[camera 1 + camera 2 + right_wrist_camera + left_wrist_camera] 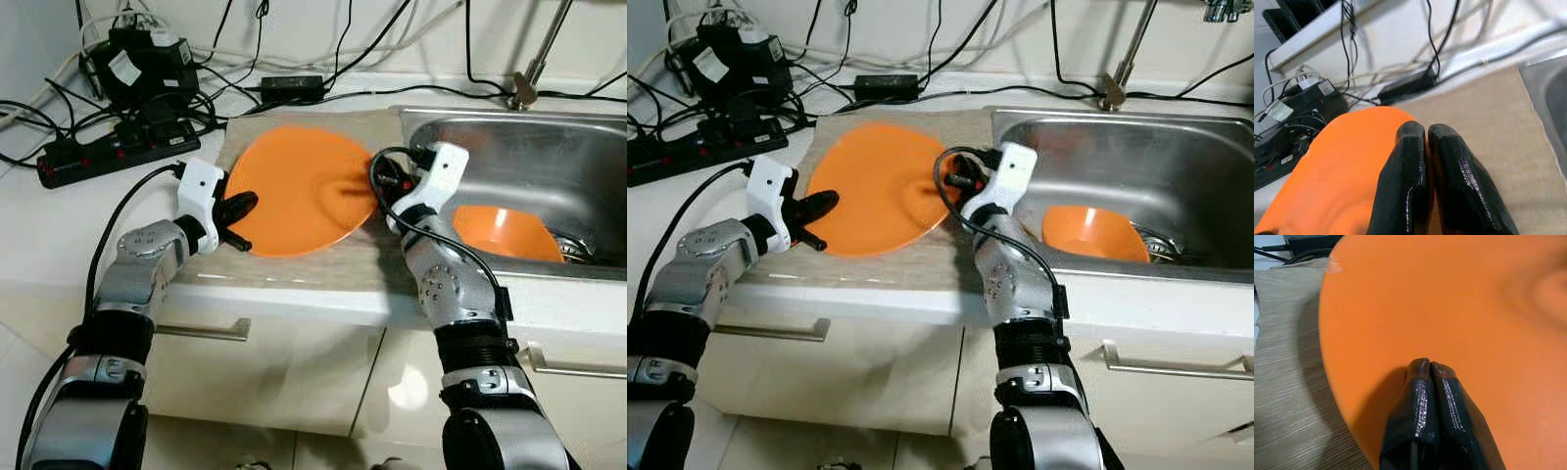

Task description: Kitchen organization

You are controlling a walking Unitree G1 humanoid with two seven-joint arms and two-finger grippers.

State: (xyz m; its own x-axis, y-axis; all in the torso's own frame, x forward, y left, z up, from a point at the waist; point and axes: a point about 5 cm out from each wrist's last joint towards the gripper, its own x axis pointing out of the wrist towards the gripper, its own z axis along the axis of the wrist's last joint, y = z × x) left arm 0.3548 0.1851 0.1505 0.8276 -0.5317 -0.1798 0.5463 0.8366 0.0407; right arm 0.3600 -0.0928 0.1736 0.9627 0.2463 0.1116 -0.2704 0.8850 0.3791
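faucet (534, 59) top cut off; orange bowl (505, 233) partly hidden.

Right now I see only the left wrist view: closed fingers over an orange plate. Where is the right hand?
Observer: The right hand is at the opposite edge of the same plate, on the sink side.
Operator: Is anything inside the sink?
Observer: Yes, an orange bowl lies in the sink.
Operator: And what is beyond the mat?
Observer: A black power strip with cables lies on the counter, to the robot's left of the mat.
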